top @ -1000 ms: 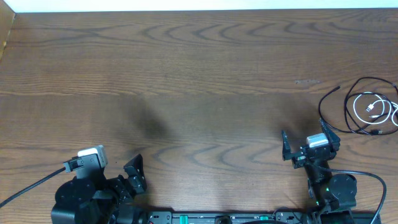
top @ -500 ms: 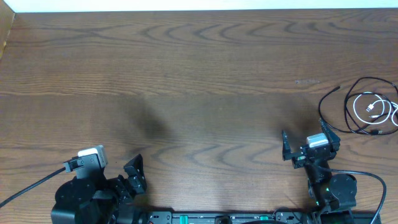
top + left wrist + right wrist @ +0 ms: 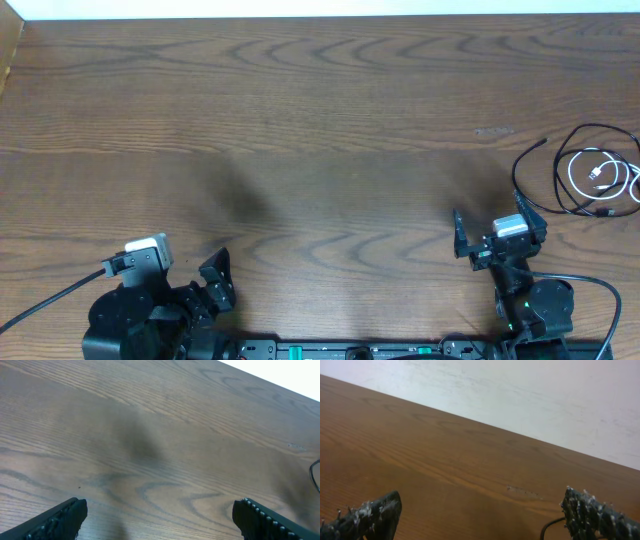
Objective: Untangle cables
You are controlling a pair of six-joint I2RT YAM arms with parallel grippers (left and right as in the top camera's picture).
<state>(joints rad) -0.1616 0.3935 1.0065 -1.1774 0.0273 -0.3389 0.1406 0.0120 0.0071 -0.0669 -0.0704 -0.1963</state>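
Observation:
The cables lie in a loose heap at the table's right edge: black loops (image 3: 527, 153) tangled around a white cable (image 3: 597, 172) with small plug ends. My right gripper (image 3: 490, 222) stands open just left of and nearer than the heap, touching nothing. In the right wrist view the right gripper (image 3: 482, 517) shows bare wood between its fingers, with a bit of black cable (image 3: 550, 527) by the right finger. My left gripper (image 3: 208, 282) rests open at the front left, far from the cables. In the left wrist view the left gripper (image 3: 160, 520) is empty.
The wooden table (image 3: 320, 120) stretches wide from the arms to a pale wall at the back. A thick black robot cable (image 3: 50, 300) runs off the camera on the left gripper. A faint scuff (image 3: 492, 131) marks the wood left of the heap.

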